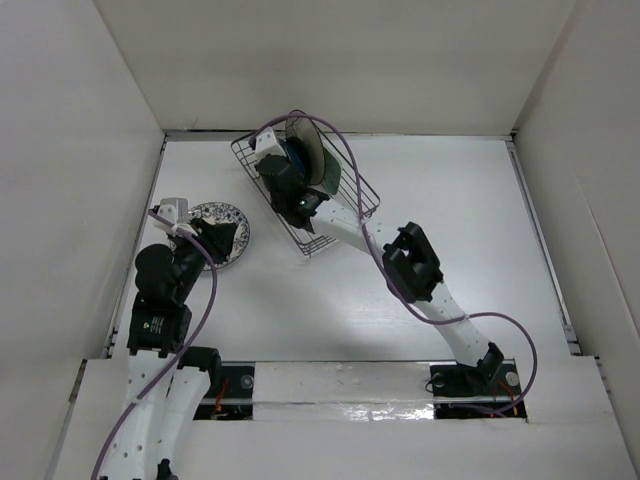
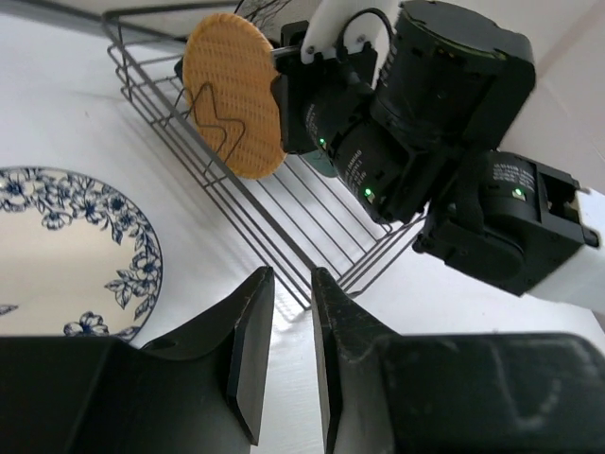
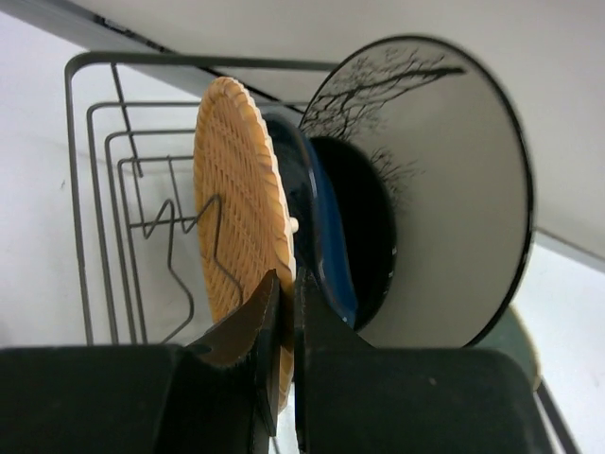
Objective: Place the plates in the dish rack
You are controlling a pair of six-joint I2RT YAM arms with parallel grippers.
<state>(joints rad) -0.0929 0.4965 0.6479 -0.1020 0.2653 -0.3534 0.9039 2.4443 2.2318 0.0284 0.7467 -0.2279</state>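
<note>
The dark wire dish rack [image 1: 352, 196] stands at the back centre. In the right wrist view several plates stand upright in it: tan-orange [image 3: 232, 199], dark blue [image 3: 326, 236], black [image 3: 373, 227], cream with a dark sketch [image 3: 454, 189], and a sliver of pale green [image 3: 520, 345]. My right gripper [image 3: 288, 279] is shut on the tan-orange plate's rim, inside the rack [image 3: 95, 189]. The blue-and-white plate [image 1: 215, 215] lies flat on the table at the left. My left gripper [image 2: 293, 279] hovers beside it [image 2: 66, 246], narrowly open and empty.
White walls close the table in on the left, back and right. The right arm [image 1: 415, 265] stretches diagonally from its base to the rack. In the left wrist view the rack's near corner [image 2: 312, 284] lies just ahead of my left fingers.
</note>
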